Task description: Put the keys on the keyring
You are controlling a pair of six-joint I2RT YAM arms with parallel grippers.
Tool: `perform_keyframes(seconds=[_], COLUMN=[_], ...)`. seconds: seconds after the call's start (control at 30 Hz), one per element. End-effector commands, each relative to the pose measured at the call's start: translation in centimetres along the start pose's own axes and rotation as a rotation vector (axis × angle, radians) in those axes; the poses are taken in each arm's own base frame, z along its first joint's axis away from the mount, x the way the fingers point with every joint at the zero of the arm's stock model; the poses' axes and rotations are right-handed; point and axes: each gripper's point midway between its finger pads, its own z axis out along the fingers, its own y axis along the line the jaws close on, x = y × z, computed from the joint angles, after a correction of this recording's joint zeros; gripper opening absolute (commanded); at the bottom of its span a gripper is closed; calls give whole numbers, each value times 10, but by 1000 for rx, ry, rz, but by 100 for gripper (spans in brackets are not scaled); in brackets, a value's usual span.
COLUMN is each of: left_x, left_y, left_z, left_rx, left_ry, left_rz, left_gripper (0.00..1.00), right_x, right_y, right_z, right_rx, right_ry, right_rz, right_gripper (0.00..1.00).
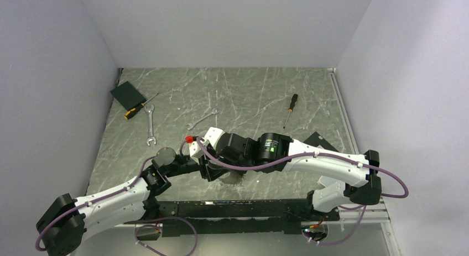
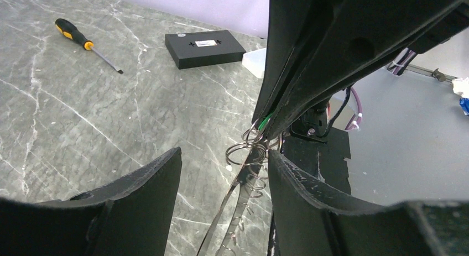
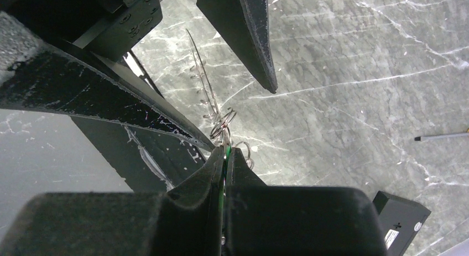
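Pinching the green key [image 3: 227, 156] edge-on, right gripper [image 3: 225, 150] is clamping it, seemingly for threading | keyring [image 2: 246, 152] is hanging at its tips | left gripper [image 2: 224, 156] is straddling it, jaws apart | wrenches [image 1: 150, 126] are lying beyond.

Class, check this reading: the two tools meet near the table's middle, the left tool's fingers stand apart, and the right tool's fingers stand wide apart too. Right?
Wrong on the right tool: it is shut, pinching a green sliver, seemingly the green key, as the right wrist view shows. The left tool does stand open, and both meet near the middle of the table.
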Motion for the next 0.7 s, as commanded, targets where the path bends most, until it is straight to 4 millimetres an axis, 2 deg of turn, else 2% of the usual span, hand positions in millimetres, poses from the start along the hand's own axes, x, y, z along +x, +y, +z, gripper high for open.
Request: perform_keyframes(seconds=[0.0, 0.2, 0.4, 0.57, 0.67], left_x=[-34, -37, -35, -37, -38], left_y=[-5, -9, -7, -11, -16], left_z=[7, 10, 12, 11, 11], left_rx=[22, 47, 42, 69, 103], left_ry=[-93, -87, -76, -90, -87], left_rz=[34, 26, 25, 59, 102], left_gripper=[61, 56, 46, 44, 36], right_x=[-23, -24, -27, -28, -29], right_y=[0, 1, 1, 3, 4], right_z=[-10, -9, -10, -10, -11], right_rx=[-12, -12, -15, -26, -33], right_ry=[-87, -86, -95, -96, -97], right_rz=[41, 41, 43, 44, 47], right_gripper=[0, 0, 0, 0, 0])
